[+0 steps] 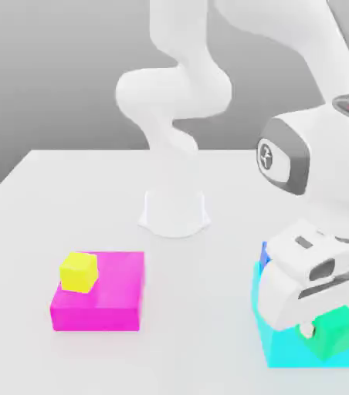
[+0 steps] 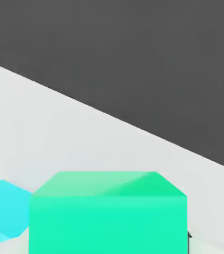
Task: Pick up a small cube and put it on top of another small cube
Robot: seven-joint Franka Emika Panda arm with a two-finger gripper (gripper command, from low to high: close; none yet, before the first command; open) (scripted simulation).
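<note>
The arm reaches down at the exterior view's right, its gripper tilted, jaws clamped on the one green cube at the cyan block. There are two big blocks, one cyan, one magenta, one yellow cube on the magenta's left side, and one partly hidden blue piece.

- A magenta block sat flat on the pale counter, toward the exterior view's left.
- A cyan block, partly hidden, seemingly rested there too, toward the right.
</note>
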